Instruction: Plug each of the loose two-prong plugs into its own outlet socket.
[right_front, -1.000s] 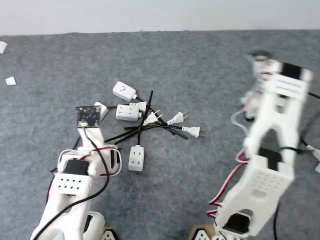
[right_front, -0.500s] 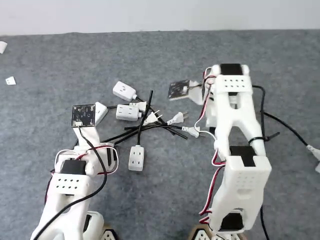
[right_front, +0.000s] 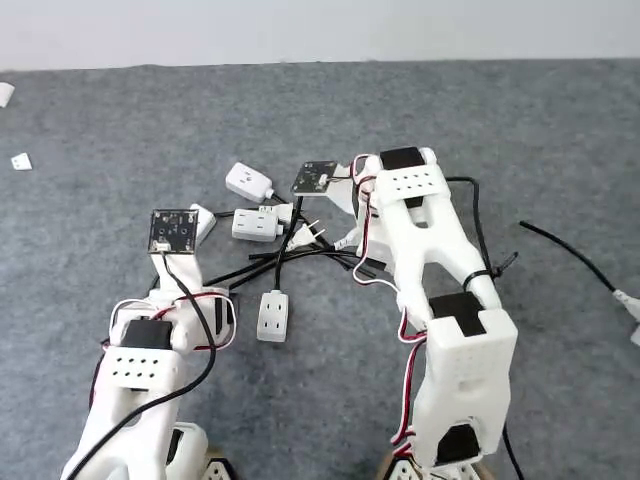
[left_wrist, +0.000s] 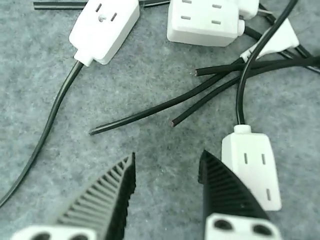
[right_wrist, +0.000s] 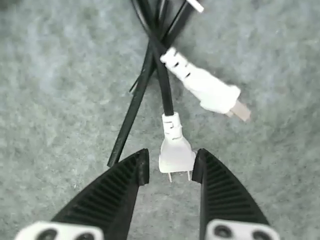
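Here, L gripper (left_wrist: 167, 156) hovers, jaws apart, over bare mat (left_wrist: 45, 75) just beside near socket (left_wrist: 252, 167); farther right, R gripper (right_wrist: 171, 152), arm bent low, jaws apart, straddles a two-prong plug (right_wrist: 176, 145); tangled cords (right_wrist: 150, 75) crowd beyond.

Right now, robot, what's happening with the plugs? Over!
Right gripper open, straddling a white plug. Left gripper open, above carpet beside a socket block. Black cords crossing near the plug.
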